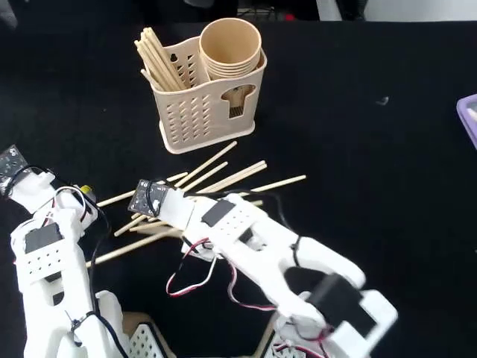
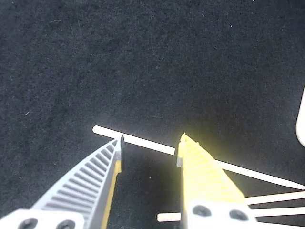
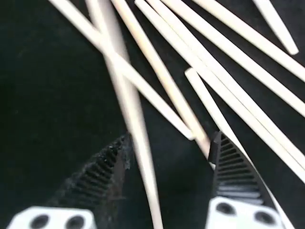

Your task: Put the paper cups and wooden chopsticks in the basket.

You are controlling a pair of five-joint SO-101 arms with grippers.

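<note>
At the near left of the table (image 1: 373, 186), the left gripper (image 2: 150, 143) is spread open. Its fingertips sit above a single chopstick (image 2: 257, 175), close to that stick's end, and nothing is pinched yet.

Just to its right lie the loose chopsticks (image 1: 231, 177), a scattered, crossing pile on the dark surface in front of the basket.

The right gripper (image 3: 171, 138) hangs low over the near part of this pile, also released. One stick (image 3: 140, 143) runs through the gap between its fingers, and several others lie across beyond it.

Farther back, the basket (image 1: 201, 112) stands upright. Its left compartment holds a bundle of standing chopsticks (image 1: 160, 60), and its right compartment holds a nested stack of paper cups (image 1: 231, 45).

The cup half of the job looks finished, since every cup in sight is already stacked in the basket. The chopstick half seems only partly done: one bundle is in, but a good many sticks are still on the table. Both arms appear placed to pick up one each.
</note>
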